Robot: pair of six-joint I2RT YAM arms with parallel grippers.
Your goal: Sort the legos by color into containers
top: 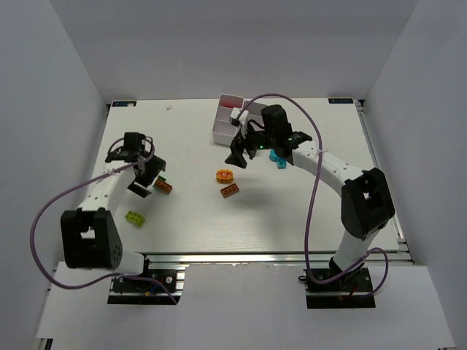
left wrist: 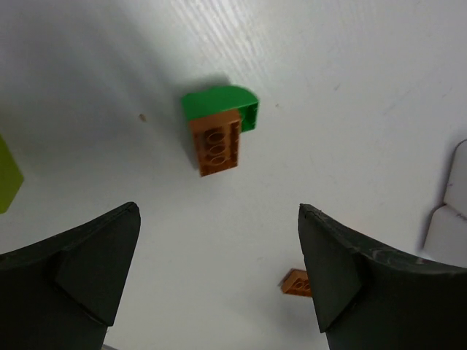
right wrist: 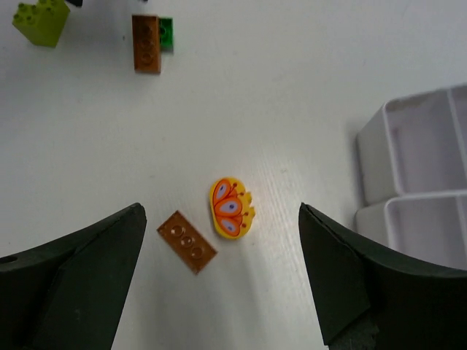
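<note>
White tabletop [top: 292, 219] and blank walls surround you, with only bricks and bins to read. Your right gripper [right wrist: 219, 208] hangs with its fingers spread wide and nothing between them. It is high and tilted, not directly above the yellow brick [right wrist: 232, 208] with the orange butterfly print, which lies flat on the table inside the span of the jaws. That is not yet the set-up for a straight descent and pinch.

The orange-brown plate [right wrist: 187, 241] lies just beside the yellow piece, toward the finger on the left of the wrist view, so closing may nudge it. The containers [right wrist: 372, 157] sit near, off the other finger's side, so the carry should be short. Something red shows in one far compartment in the top view; I cannot read the others.

Your left gripper [left wrist: 219, 211] is likewise spread and empty, held above the table. The two-colour stack [left wrist: 217, 138] lies just ahead of its fingertips, an orange-brown brick against a green one. Those colours belong in different bins, so I judge you will have to part them first.

The lime brick [top: 135, 217] lies back toward the left arm's base. The cyan brick [top: 278, 158] sits beneath the right arm, behind its gripper.
</note>
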